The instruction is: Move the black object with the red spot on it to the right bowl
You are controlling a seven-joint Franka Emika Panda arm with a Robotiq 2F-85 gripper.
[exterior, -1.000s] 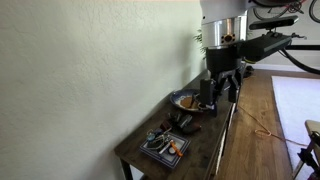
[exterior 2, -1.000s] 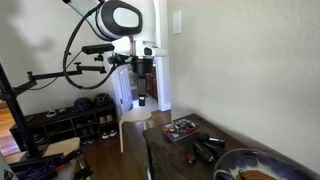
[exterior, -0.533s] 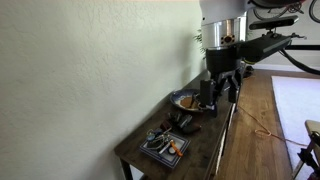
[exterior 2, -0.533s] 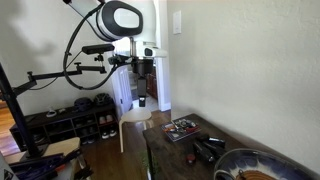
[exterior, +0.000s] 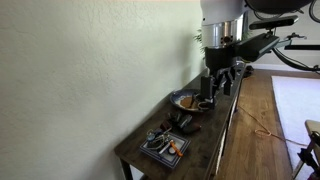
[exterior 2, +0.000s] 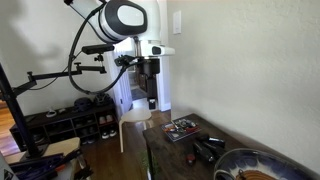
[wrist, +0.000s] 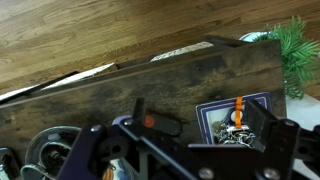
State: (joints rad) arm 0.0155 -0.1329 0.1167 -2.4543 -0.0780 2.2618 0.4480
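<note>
The black object with the red spot (wrist: 160, 122) is a small low lump lying on the dark wooden table (wrist: 90, 100). It also shows in both exterior views (exterior: 182, 122) (exterior 2: 207, 148). My gripper (wrist: 185, 142) hangs well above the table, open and empty, with its fingers (wrist: 278, 135) spread wide. It shows in both exterior views (exterior: 218, 88) (exterior 2: 150, 97). A dark bowl (wrist: 48, 152) lies left of the object in the wrist view. It also shows in both exterior views (exterior: 185, 100) (exterior 2: 245, 165). I cannot make out a second bowl.
A flat square tray (wrist: 222, 112) with orange and grey items lies right of the black object. It shows in both exterior views (exterior: 165, 146) (exterior 2: 181, 128). The table stands against a pale wall (exterior: 90, 70). A green plant (wrist: 298, 45) is at the far end.
My gripper has shifted a little sideways above the table. Nothing on the table has moved.
</note>
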